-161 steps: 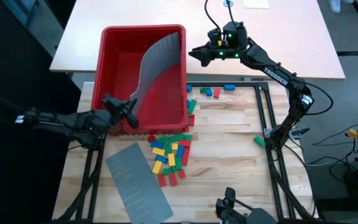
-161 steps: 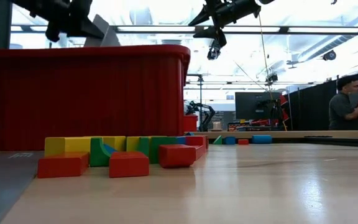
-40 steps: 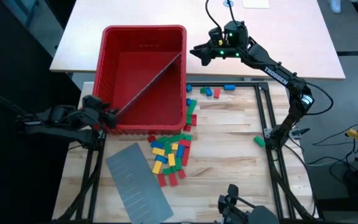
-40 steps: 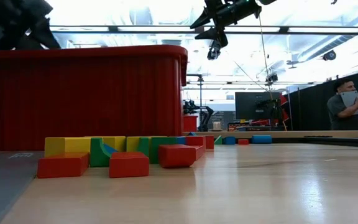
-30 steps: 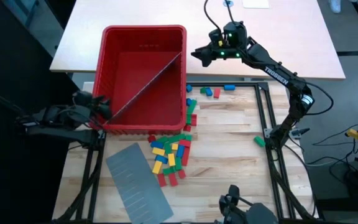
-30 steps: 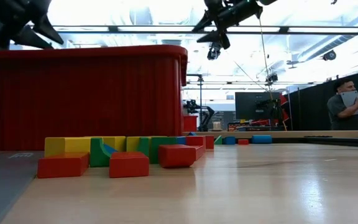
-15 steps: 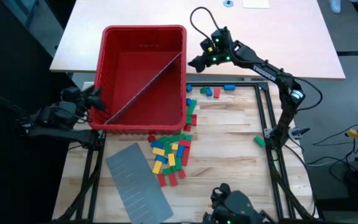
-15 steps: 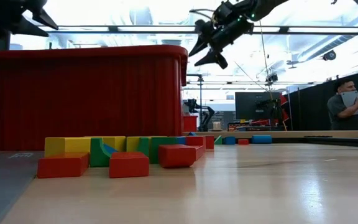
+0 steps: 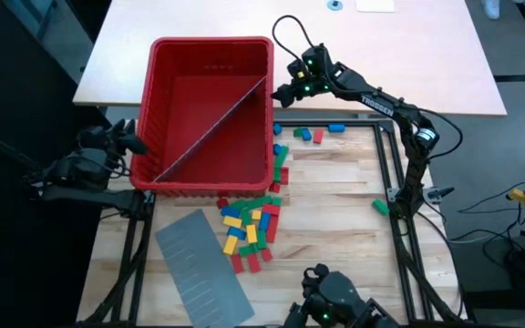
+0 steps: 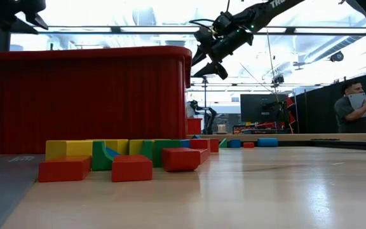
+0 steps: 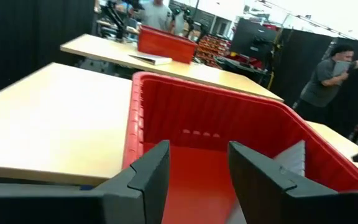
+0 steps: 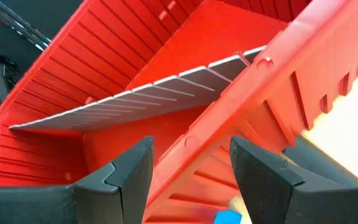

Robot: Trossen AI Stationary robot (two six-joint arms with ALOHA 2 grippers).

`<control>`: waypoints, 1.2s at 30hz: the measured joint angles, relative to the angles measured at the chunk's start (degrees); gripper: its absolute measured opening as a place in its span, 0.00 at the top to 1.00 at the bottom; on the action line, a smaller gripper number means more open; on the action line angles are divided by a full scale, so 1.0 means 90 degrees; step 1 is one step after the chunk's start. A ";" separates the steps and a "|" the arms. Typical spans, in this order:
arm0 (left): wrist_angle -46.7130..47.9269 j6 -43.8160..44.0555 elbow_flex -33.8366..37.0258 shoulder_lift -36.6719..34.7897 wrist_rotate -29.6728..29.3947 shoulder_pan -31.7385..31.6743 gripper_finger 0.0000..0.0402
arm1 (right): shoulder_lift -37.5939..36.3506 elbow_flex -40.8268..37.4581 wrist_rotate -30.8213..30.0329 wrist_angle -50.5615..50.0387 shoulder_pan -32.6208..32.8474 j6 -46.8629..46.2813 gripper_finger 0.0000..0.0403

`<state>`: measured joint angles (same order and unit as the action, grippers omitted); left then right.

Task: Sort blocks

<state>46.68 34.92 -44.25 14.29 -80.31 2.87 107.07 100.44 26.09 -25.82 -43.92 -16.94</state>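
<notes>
The blocks (image 9: pixel 249 223) lie in a loose red, green, blue and yellow pile on the wooden table, just in front of the red bin (image 9: pixel 210 43); the low view shows the pile (image 10: pixel 107 159) from the side. A few more blocks (image 9: pixel 310 135) lie to the right of the bin. My left gripper (image 9: pixel 131 141) hovers open outside the bin's left wall and holds nothing. Over the far part of the bin's right rim (image 12: pixel 278 56), my right gripper (image 9: pixel 281 94) is open and slants down.
A grey slotted panel (image 9: pixel 210 128) stands slantwise inside the bin, from its far right corner to its near left corner. A second grey panel (image 9: pixel 199 269) lies flat on the table at the near left. A single green block (image 9: pixel 379 207) lies at the right. A person (image 10: pixel 354 105) stands in the room behind.
My left gripper has drawn back from the bin's near left corner toward the table's left and far edges, still open. My right gripper has come down and toward the bin's right rim, tipping downward. The panel in the bin has straightened, and the blocks have stayed put.
</notes>
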 joint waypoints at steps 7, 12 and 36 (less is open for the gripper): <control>0.0015 -0.0209 0.0000 -0.0137 -0.0208 0.0000 0.69 | 0.0000 0.0002 0.0000 0.0002 -0.0029 -0.0001 0.52; 0.0141 -0.0211 0.0000 -0.0249 -0.0224 0.0001 0.77 | 0.0000 0.0002 -0.0047 0.0241 -0.0029 0.0100 0.52; 0.0651 0.0577 0.0029 -0.0307 0.1694 0.0000 1.00 | -0.0010 0.0002 -0.0007 0.0981 -0.0027 0.0504 1.00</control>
<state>52.53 40.12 -43.99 11.53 -65.07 2.87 106.98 100.47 26.02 -16.99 -44.16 -12.40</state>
